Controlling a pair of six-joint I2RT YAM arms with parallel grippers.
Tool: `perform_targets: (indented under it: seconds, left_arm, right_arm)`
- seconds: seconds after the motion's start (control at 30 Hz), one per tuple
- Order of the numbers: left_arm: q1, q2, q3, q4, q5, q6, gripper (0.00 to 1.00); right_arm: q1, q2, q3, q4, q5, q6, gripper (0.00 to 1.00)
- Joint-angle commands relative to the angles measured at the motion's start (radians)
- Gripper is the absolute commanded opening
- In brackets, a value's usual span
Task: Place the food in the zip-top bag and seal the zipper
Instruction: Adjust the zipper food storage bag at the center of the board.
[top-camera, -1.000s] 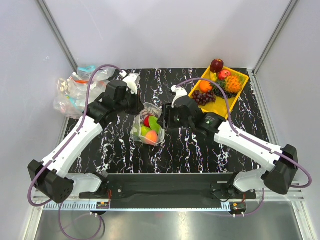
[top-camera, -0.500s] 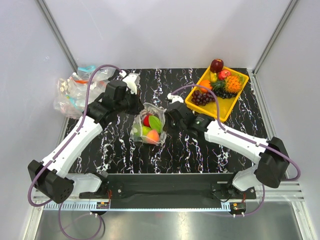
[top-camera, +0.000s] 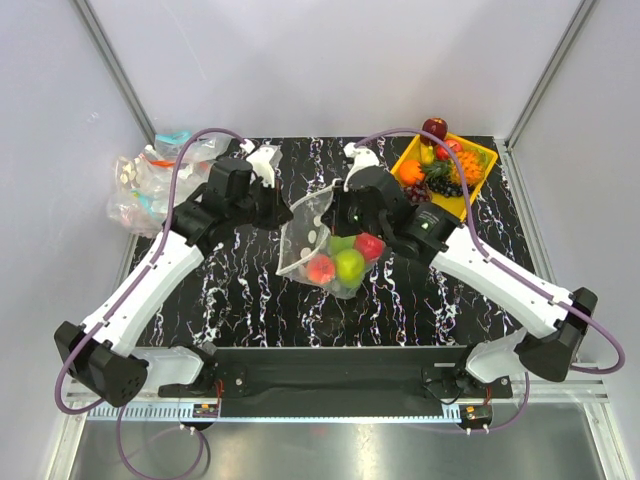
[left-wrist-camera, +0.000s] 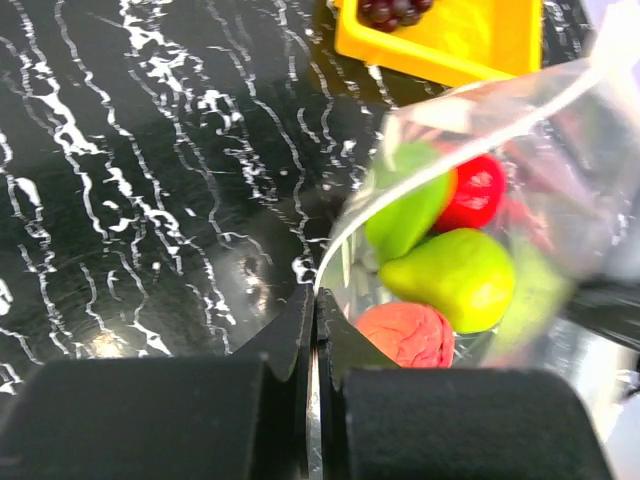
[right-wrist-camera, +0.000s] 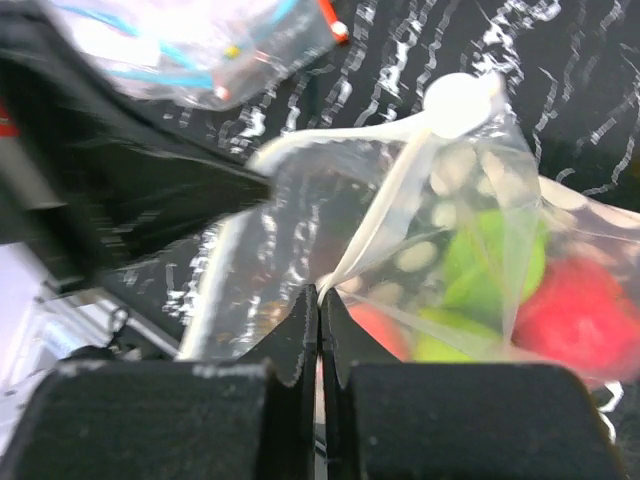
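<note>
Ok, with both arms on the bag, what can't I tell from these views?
Zipper: sealed or not along its length; blurred in the right wrist view, too small from the top.
Fruit count: pieces overlap behind the crinkled bag; the left wrist view's right edge cuts it off.
Tray: near corner hidden by the right arm, top view.

The zip-top bag (top-camera: 312, 225) is held mid-table (top-camera: 250, 290) between the left gripper (top-camera: 283, 213) and the right gripper (top-camera: 340, 207), with the food (top-camera: 349, 265) lodged in its near end, a tray (top-camera: 468, 192) of fruit set back right and a pile of bags (top-camera: 150, 185) back left.
</note>
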Motion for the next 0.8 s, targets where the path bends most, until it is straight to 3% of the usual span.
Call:
perform_targets:
  seconds: [0.0,0.3,0.37,0.47,0.67,0.7,0.77]
  left_arm:
    - [0.004,-0.037,0.073,0.013,0.035,-0.006,0.00]
    - [0.004,-0.022,0.037,0.013,-0.008,0.028,0.00]
    - [0.004,-0.033,0.027,0.022,-0.034,0.034,0.00]
    - [0.004,-0.034,0.010,0.027,-0.049,0.042,0.00]
    - [0.006,-0.016,-0.006,0.021,-0.072,0.051,0.00]
    - [0.006,-0.016,-0.007,0.022,-0.090,0.053,0.00]
    - [0.009,-0.013,-0.010,0.018,-0.109,0.054,0.00]
  right_arm:
    - [0.008,0.007,-0.067,0.010,0.060,-0.007,0.00]
    - [0.008,0.000,-0.131,0.007,0.098,0.001,0.02]
    - [0.005,0.001,-0.145,-0.009,0.126,0.001,0.20]
    - [-0.015,0.009,-0.157,-0.027,0.135,-0.001,0.34]
    - [-0.114,-0.049,-0.199,0.007,0.071,-0.013,0.38]
    - [-0.129,-0.059,-0.200,0.008,0.066,-0.016,0.47]
    - [-0.181,-0.088,-0.202,0.008,0.051,-0.028,0.52]
